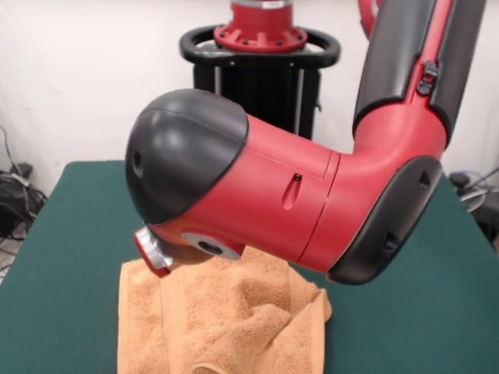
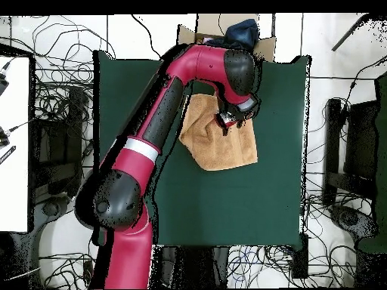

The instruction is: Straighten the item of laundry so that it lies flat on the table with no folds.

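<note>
**Towel lies bunched under the arm's wrist**

While you look at the front view, you see the towel [image 1: 226,327] as a peach-orange terry cloth with a soft, looped pile. It lies on the dark green, felt-like bench [image 1: 70,257], near the edge closest to that camera, and it is not flat: thick folds cross its middle, one rounded fold rises toward the right side, and the right edge curls over. The lower part of the cloth runs out of the picture.

Above the towel hangs the arm [image 1: 296,195], with smooth red shells and matte black rounded caps. A short red and silver cylinder sticks out under its black end, just over the upper left corner of the cloth.

From the overhead view, you find the gripper [image 2: 236,117] over the upper right part of the towel [image 2: 215,147], which looks like an uneven four-sided shape with a pointed lower left corner. The jaws are released, but contact with the cloth cannot be judged.

No label or readable writing can be made out on the towel.
</note>
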Motion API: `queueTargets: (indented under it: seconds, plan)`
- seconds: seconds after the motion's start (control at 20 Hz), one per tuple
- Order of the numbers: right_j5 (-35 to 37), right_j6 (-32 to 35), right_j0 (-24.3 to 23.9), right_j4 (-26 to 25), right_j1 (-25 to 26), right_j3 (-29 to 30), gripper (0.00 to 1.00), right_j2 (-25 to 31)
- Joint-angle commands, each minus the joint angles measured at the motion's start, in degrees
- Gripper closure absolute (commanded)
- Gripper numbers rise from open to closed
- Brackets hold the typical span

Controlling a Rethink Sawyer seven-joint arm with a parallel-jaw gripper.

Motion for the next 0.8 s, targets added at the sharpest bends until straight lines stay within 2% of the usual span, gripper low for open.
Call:
queueTargets:
  seconds: [0.05, 0.3, 0.8]
  plan:
    - [9.9, -8.0, 0.4, -1.2, 5.1, -1.7, 0.00, 1.9]
    - [13.2, -8.6, 0.1, -3.1, 6.3, -1.9, 0.00, 1.8]
    - [17.1, -8.1, 0.3, -2.6, 9.8, -1.2, 0.00, 4.1]
